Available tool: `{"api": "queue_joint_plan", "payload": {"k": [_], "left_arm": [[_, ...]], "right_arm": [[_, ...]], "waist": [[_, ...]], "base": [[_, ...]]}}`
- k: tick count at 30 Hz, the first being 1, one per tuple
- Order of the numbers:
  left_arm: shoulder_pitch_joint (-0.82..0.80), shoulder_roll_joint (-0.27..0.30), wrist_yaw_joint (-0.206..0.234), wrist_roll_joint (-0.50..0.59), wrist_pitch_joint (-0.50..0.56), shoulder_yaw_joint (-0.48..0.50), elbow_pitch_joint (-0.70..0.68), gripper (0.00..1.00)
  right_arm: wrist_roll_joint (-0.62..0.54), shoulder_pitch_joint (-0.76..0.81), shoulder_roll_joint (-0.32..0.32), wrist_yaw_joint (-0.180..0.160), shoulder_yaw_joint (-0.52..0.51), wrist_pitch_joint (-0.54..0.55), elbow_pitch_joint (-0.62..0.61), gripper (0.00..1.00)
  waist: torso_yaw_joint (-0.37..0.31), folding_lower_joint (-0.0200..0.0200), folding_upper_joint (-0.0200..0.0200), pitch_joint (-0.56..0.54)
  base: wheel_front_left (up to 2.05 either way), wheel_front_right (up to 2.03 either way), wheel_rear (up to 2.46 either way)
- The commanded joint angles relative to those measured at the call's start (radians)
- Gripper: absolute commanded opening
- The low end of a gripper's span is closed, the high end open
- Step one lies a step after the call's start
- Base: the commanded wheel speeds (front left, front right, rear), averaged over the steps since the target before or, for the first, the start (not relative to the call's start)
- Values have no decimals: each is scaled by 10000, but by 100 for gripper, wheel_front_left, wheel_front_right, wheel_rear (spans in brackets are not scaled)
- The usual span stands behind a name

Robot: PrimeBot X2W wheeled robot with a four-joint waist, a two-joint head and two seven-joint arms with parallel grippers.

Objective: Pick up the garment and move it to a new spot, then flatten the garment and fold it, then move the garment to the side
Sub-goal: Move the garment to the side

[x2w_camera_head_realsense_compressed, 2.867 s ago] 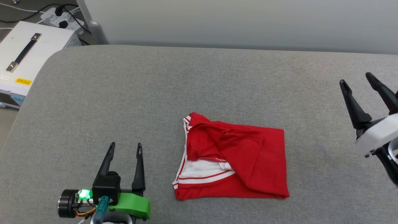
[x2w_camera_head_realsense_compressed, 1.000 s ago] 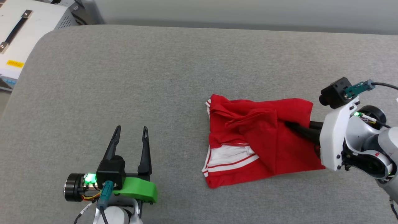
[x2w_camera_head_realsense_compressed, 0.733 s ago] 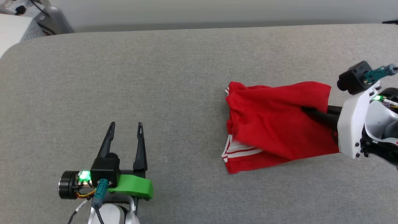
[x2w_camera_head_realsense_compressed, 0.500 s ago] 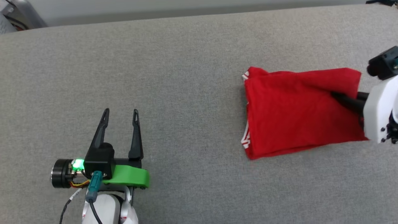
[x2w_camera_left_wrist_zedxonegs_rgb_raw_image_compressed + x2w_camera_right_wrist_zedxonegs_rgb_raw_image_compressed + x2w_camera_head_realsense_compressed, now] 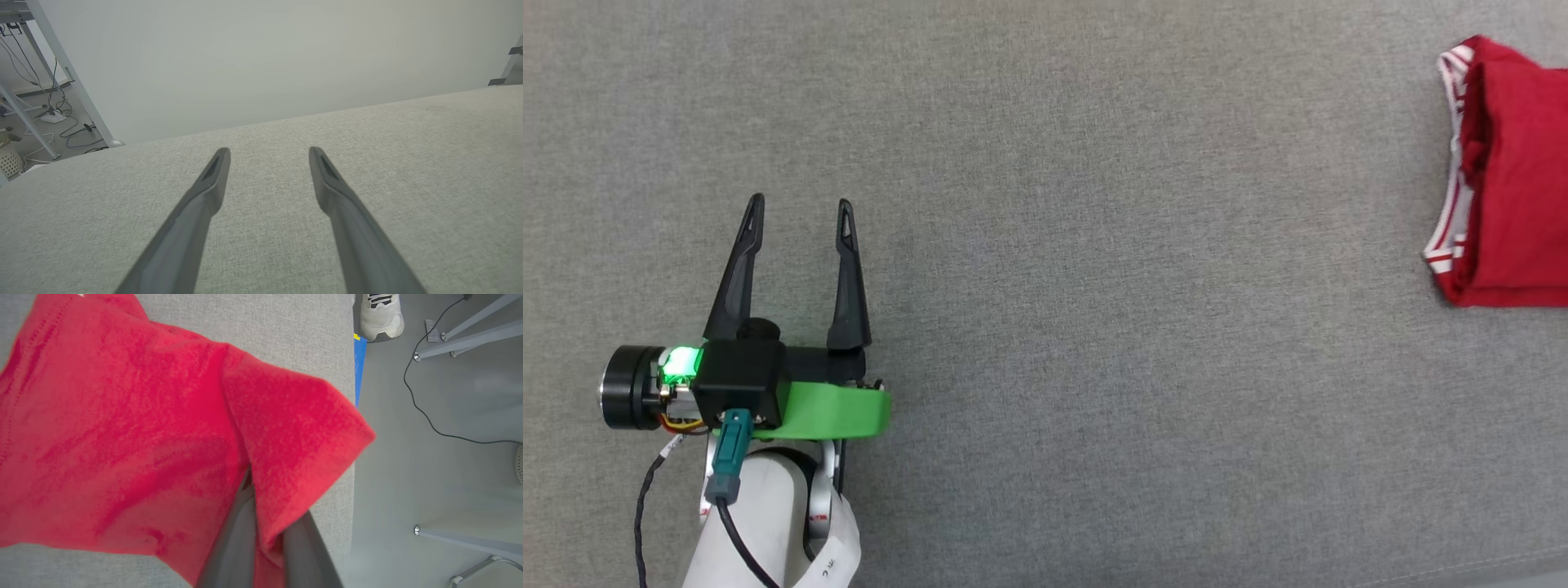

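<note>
Red jersey garment (image 5: 122,416) overhangs the grey upholstered surface (image 5: 1094,327) at its edge, pinched by right gripper (image 5: 265,522); left gripper (image 5: 800,204) hovers spread.

Light reaches me bright, soft and even across the grey fabric surface (image 5: 1094,327), shadows barely there. In my right wrist view the soft red jersey shirt (image 5: 122,416) and dark pincer fingers (image 5: 233,547) sit close, out of focus.
</note>
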Motion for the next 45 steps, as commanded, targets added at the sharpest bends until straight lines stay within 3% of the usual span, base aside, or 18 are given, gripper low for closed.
{"api": "queue_joint_plan", "payload": {"k": [1,12,13,14,15,18,26,32,39,45], "left_arm": [[-221,105,65,88,-57,-1,-109,100],[-350,281,197,100,-57,-48,-436,100],[-329,273,220,94,-57,-64,-416,100],[-304,261,238,85,-57,-81,-386,100],[-277,242,260,73,-57,-95,-360,100],[-195,126,312,8,-57,-195,-253,100],[626,-55,511,-191,-57,-187,-46,100],[1369,-143,586,-396,-57,-46,63,100],[1775,-216,546,-534,-57,89,153,100],[1901,-266,447,-621,-57,186,395,100]], "right_arm": [[-216,-300,-77,-9,-57,-170,266,0],[-1105,-1505,536,-9,-574,-1349,2587,0],[-1089,-1553,698,-9,-677,-1416,2821,28],[-1104,-1564,809,-9,-704,-1473,2938,74],[-1182,-1600,856,-9,-755,-1667,3031,100],[-1941,-1532,737,-9,-602,-2518,3139,100],[-2516,-889,1373,-9,-1439,-5208,2552,100],[-3611,-347,2885,-9,-2922,-6822,1471,100],[-5715,1682,5165,-9,-4896,-6961,-1645,100],[-6733,3776,6941,-9,-5665,-6963,-3887,100]], "waist": [[-22,-1,-1,572],[87,-1,-1,1026],[96,-1,-1,961],[108,-1,-1,878],[122,-1,-1,791],[316,-1,-1,315],[567,-1,-1,-1099],[796,-1,-1,-2123],[1367,-1,-1,-2862],[1794,-1,-1,-3314]], "base": [[0,0,0],[0,0,0],[0,0,0],[0,0,0],[0,0,0],[0,0,0],[0,0,0],[0,0,0],[0,0,0],[0,0,0]]}}
